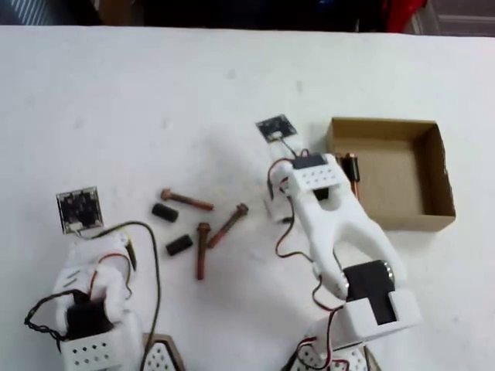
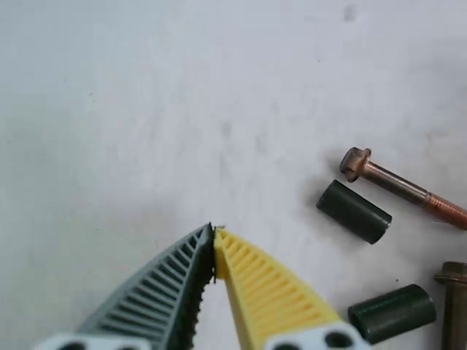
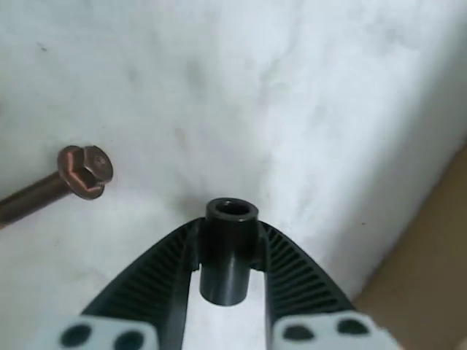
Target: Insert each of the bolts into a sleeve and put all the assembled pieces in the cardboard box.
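Gripper (image 2: pixel 214 233) of the left arm: grey and yellow fingers pressed together at the tips, nothing between them, aimed down at the white table (image 1: pixel 155 93). In the high view the left arm (image 1: pixel 89 309) reaches forward from the near edge.

Loose parts lie flat on the table, ahead of this gripper and off to one side:
- sleeve A (image 2: pixel 354 211), black, with bolt A (image 2: pixel 398 186) just beside it, apart and roughly parallel.
- sleeve B (image 2: pixel 392 312), black, nearer the gripper, with the head of bolt B (image 2: pixel 454 292) close by.
- bolt C (image 1: pixel 228 224), farther out towards the other arm, its shank end near bolt B.

Right arm (image 1: pixel 340 232): stretched forward from its base, wrist bent down. Right gripper (image 3: pixel 230 230): black fingers pinching a third black sleeve (image 3: pixel 228 255) across its sides, open bore facing away from the wrist. Cannot tell whether this sleeve touches the table. The hex head of bolt C lies just beside this gripper.

Cardboard box (image 1: pixel 383 124): near the right gripper, on the side opposite bolt C, open top. Inside, against the wall closest to the gripper, lies a copper-and-dark piece (image 1: pixel 352 171), partly hidden by the arm. Cannot tell if it is a bolt seated in a sleeve.
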Robot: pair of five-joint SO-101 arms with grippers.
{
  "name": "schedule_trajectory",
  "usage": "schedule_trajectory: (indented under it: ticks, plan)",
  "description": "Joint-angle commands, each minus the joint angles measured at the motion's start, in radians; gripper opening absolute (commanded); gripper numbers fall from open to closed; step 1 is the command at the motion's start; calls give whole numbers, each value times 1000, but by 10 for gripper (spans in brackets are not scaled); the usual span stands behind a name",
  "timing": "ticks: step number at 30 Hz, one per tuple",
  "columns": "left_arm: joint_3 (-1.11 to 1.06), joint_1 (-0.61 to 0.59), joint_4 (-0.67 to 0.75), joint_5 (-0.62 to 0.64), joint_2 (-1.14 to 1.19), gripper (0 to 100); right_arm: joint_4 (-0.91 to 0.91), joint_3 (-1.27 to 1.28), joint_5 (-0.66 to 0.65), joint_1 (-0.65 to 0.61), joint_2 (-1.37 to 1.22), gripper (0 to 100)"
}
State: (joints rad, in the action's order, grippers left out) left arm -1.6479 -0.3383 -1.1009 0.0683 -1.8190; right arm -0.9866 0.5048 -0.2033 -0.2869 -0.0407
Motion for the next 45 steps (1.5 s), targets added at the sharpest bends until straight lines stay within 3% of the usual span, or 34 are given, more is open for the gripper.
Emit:
schedule_trajectory:
  ticks: [1,12,18,22,31,35,45]
  plan:
    - [6,-5,3,-8,-10,23,-7,-84,-9,7,50,17]
    - [5,13,0,-8,-10,23,-117,-84,0,1,386,17]
    - [-29,90,2,-141,-8,23,-222,-83,0,7,638,17]
    - [-31,101,2,-155,-8,23,-263,-48,0,8,782,17]
    - [-32,101,-6,-160,-8,24,-216,184,0,8,1059,17]
    - [-2,134,-87,-308,-8,21,-137,338,0,8,1176,17]
    - [18,143,-98,-293,-8,21,15,626,3,2,1455,17]
